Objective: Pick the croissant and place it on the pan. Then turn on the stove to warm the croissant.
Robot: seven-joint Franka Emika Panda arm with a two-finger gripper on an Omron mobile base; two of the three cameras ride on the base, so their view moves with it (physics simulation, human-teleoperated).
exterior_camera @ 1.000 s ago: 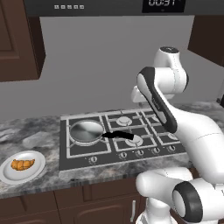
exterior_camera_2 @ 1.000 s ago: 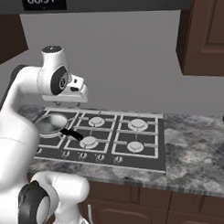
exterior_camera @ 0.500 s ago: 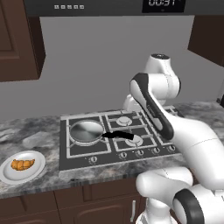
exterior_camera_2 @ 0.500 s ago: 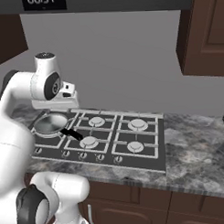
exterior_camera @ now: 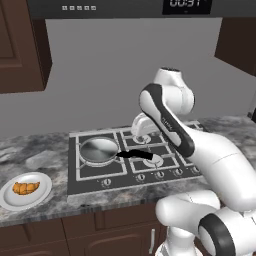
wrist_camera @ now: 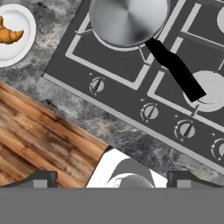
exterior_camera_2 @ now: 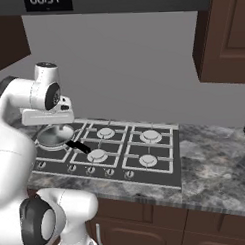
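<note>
The croissant (exterior_camera: 26,188) sits on a white plate (exterior_camera: 42,193) at the left end of the marbled counter (exterior_camera: 45,160), well apart from the stove (exterior_camera: 90,177), and it also peeks in at the top-left corner of the hand view, curved and golden on that same plate. The pan (exterior_camera: 99,150) rests on the stove's left burner, shiny steel, its black handle (exterior_camera: 136,154) reaching right toward the neighbouring burner (exterior_camera: 154,160). The arm is folded high over the cooktop, with the hand hanging above the stove just right of the pan. The gripper (wrist_camera: 111,180) looks straight down on the front row of knobs (wrist_camera: 150,112) and the counter's edge, its two dark fingertips (wrist_camera: 40,178) set wide apart with nothing between them. Wooden floor (wrist_camera: 39,135) shows below the counter edge.
</note>
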